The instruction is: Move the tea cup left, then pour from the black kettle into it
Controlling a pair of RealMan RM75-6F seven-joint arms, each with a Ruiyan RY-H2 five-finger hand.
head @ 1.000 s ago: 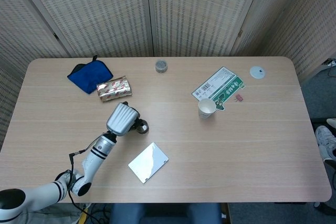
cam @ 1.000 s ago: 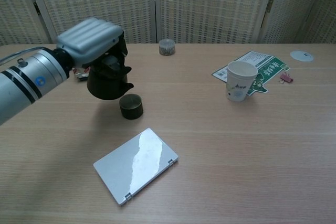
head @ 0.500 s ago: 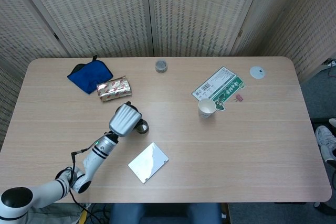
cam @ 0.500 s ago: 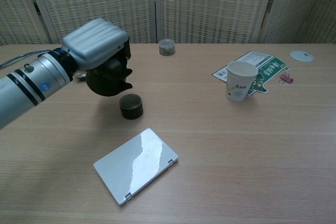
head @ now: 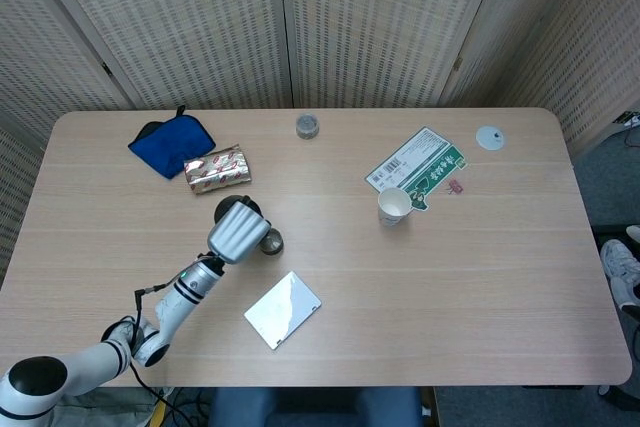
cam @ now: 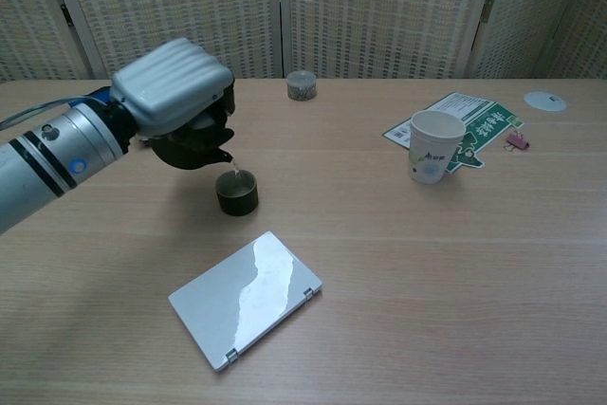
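Note:
My left hand [cam: 174, 89] [head: 238, 230] grips the black kettle [cam: 193, 143], lifted off the table and tilted with its spout down to the right. A thin pale stream falls from the spout into the small dark tea cup [cam: 237, 192] [head: 271, 243], which stands on the table just right of and below the kettle. In the head view the hand covers most of the kettle. My right hand appears in neither view.
A silver flat case [cam: 246, 298] lies in front of the cup. A white paper cup [cam: 435, 146] stands on the right beside a green-and-white packet [cam: 478, 122]. Further off are a small tin [cam: 302, 85], a blue cloth [head: 171, 143], a foil packet [head: 217, 168] and a white disc [cam: 544, 101].
My left hand has tipped the kettle further beside the tea cup; liquid now runs from the spout into the cup.

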